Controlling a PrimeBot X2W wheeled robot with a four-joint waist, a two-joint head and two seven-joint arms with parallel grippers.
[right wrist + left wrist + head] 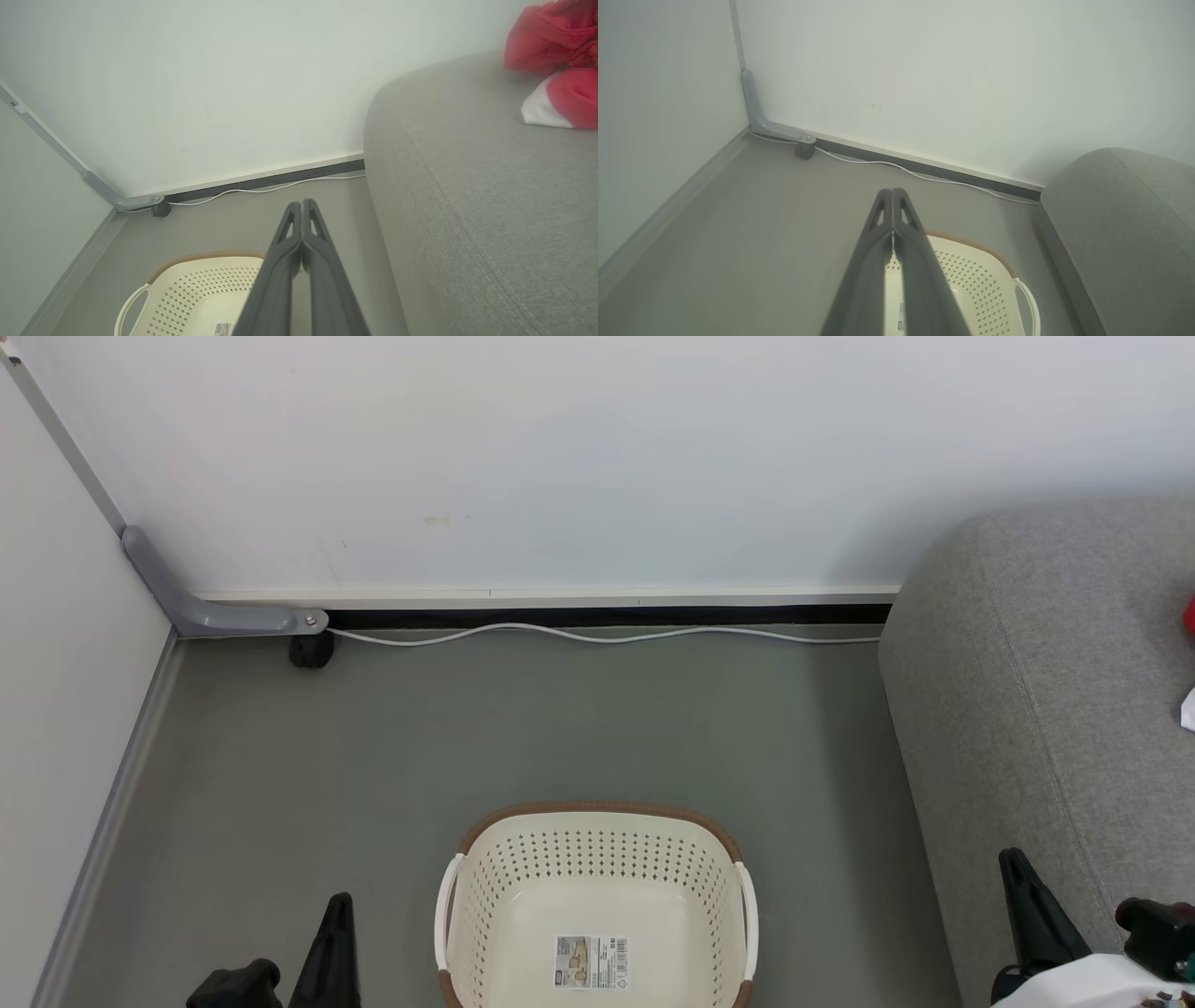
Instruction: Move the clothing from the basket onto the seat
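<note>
The cream basket [597,859] stands on the floor at the bottom centre, holding nothing but a paper label [591,961] on its floor. Red clothing [556,32] with white trim lies on the grey seat [467,186]; in the head view a sliver of the clothing [1190,614] shows at the right edge on the seat [1036,691]. My left gripper [338,903] hangs left of the basket, shut and empty [893,191]. My right gripper [1010,859] hovers over the seat's front edge, also shut and empty [302,203].
A white wall runs across the back, with a white cable [597,635] along its base. A grey corner bracket [215,611] and a black foot [311,651] sit at the back left. Grey floor [467,728] lies between wall, basket and seat.
</note>
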